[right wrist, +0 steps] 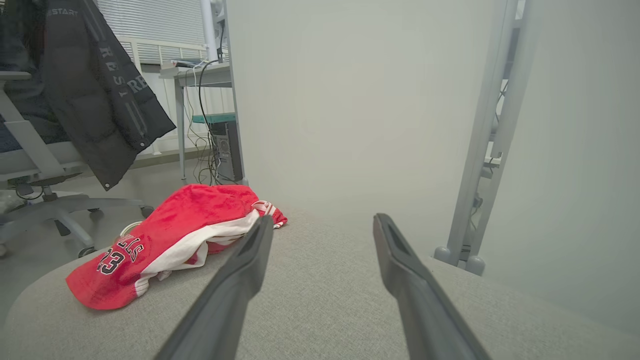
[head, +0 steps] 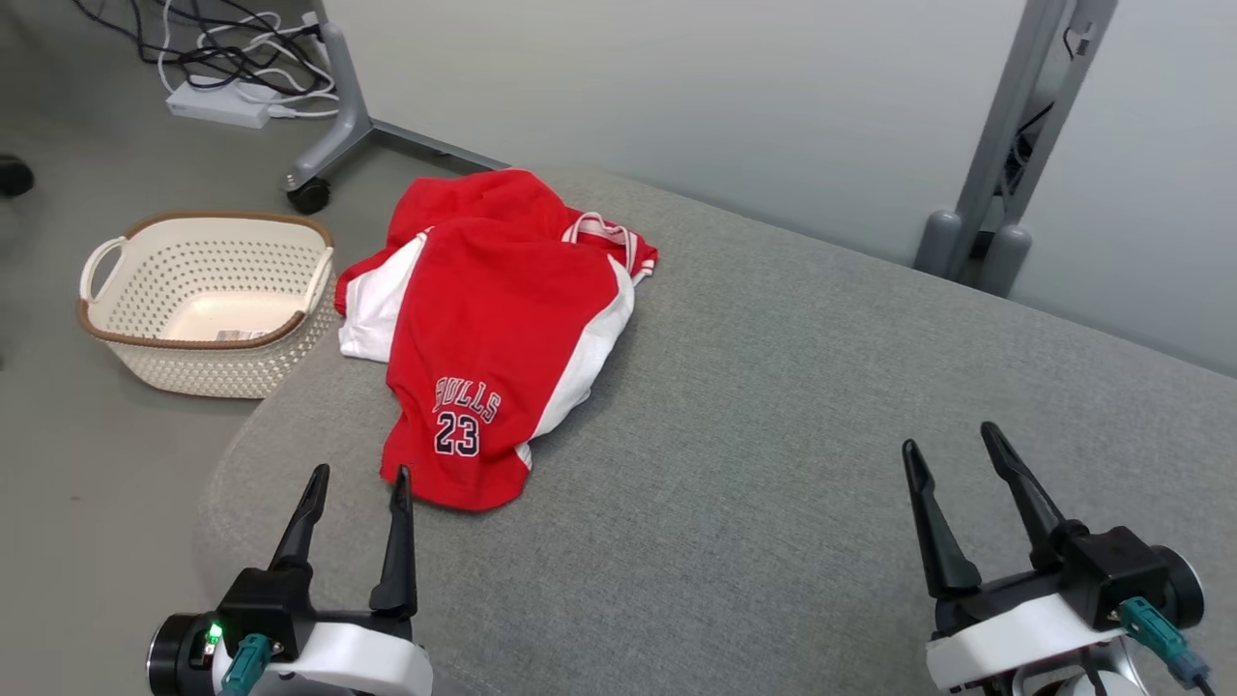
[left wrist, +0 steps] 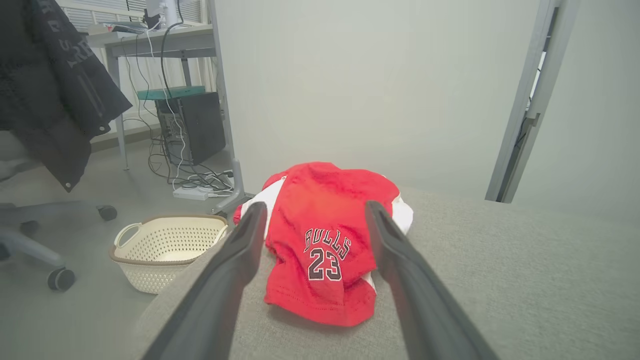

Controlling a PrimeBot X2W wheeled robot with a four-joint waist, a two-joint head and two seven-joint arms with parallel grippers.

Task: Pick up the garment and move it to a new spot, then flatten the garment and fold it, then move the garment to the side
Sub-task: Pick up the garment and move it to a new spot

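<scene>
Red Bulls shorts (head: 503,329) lie crumpled, likely soft and light; pinch the near hem. Left gripper (head: 359,472) and right gripper (head: 948,437) gape wide, empty.

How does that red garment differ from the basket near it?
The garment is red and white; the basket is cream with a brown rim. The garment lies crumpled on the grey cushion; the basket stands upright on the floor. Both sit to the robot's left.

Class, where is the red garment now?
Head view: the red garment lies left on the grey surface, near the white basket, ahead of the left gripper.
</scene>
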